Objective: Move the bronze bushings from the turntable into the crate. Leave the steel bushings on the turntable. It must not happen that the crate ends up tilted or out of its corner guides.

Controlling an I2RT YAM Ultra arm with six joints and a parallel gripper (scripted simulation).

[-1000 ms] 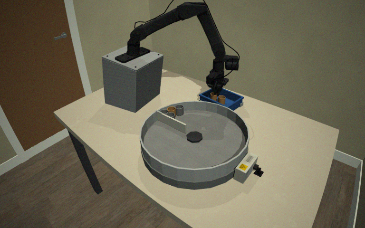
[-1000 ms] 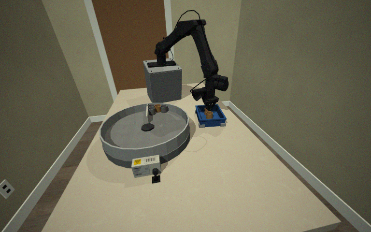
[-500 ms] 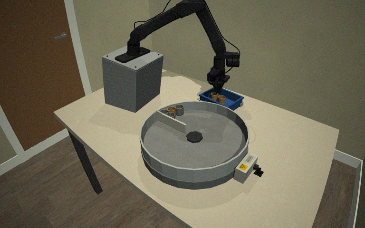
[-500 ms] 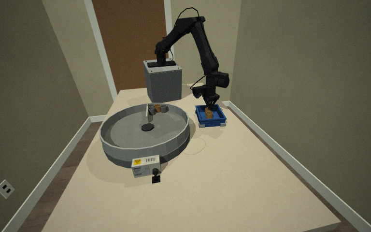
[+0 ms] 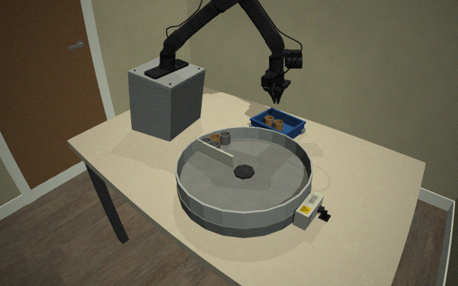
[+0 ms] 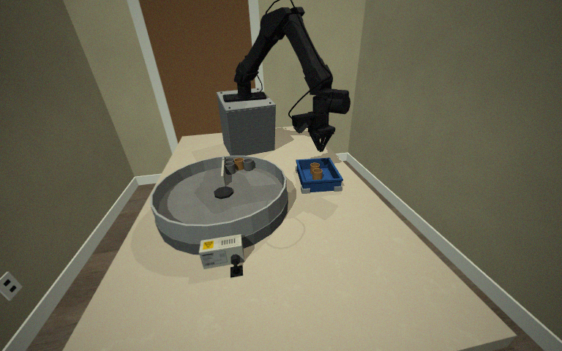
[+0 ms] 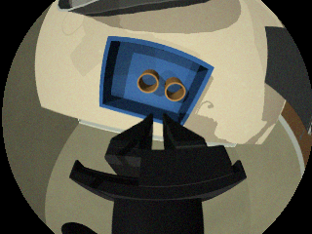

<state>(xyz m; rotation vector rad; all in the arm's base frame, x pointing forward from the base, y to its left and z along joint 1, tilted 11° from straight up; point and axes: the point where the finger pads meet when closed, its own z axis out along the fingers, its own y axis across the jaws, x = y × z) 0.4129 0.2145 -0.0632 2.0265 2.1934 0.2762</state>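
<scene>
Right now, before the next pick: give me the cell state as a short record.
crate: two bronze bushings inside
turntable: one bronze bushing, three steel bushings
turntable cluster: beside the divider, near the rim
jaws: slightly open, nothing between them, above the crate's level
remaining: one bronze bushing to move

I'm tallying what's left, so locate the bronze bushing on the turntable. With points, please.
It's the bronze bushing [image 5: 214, 139] [image 6: 238, 164] among steel bushings [image 5: 225, 138] [image 6: 248, 164], beside the divider [image 5: 216, 153] [image 6: 223, 170].
</scene>
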